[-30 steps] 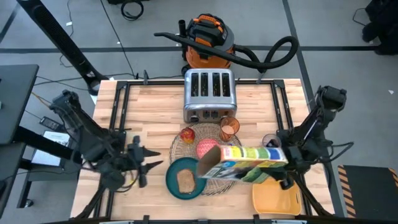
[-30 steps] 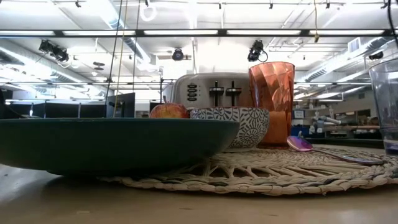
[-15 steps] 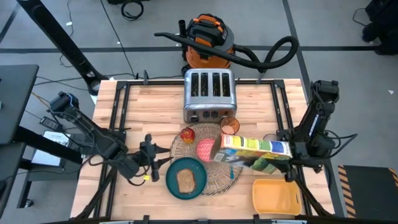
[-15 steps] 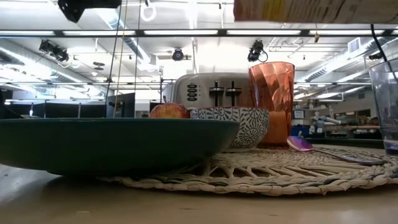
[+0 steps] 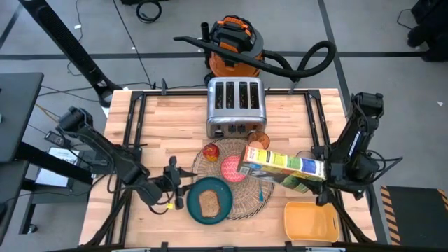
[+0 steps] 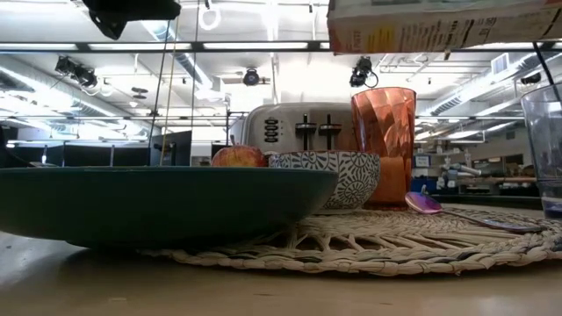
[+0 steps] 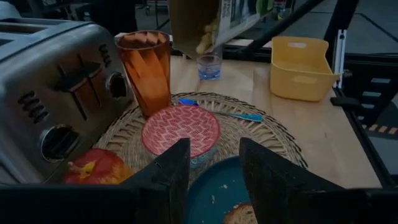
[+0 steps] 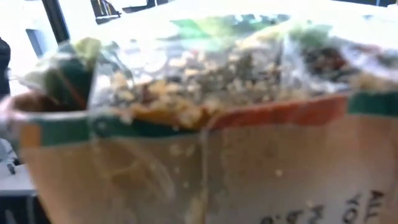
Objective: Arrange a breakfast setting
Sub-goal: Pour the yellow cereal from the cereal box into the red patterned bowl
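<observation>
We see the right gripper [image 5: 323,183] with its jaws closed on a cereal box [image 5: 283,165], held tipped on its side above the woven placemat [image 5: 245,203]. The box's open mouth points toward the pink-red bowl [image 5: 233,168] at the placemat's centre, and cereal shows at that mouth in the left wrist view. The right arm rises from the bench [image 5: 175,119] edge beside the placemat, near the yellow tray [image 5: 311,222]. The left gripper [image 5: 179,183] hovers just beside the teal plate [image 5: 209,201], jaws parted and empty, its arm stretched well above the bench toward the placemat. The plate, carrying the toast slice [image 5: 208,204], overlaps the placemat's near rim. On the placemat we also note the apple [image 5: 211,151], the orange cup [image 5: 258,141] and the blue spoon [image 7: 225,112]. The toaster [image 5: 235,105] stands behind the placemat.
</observation>
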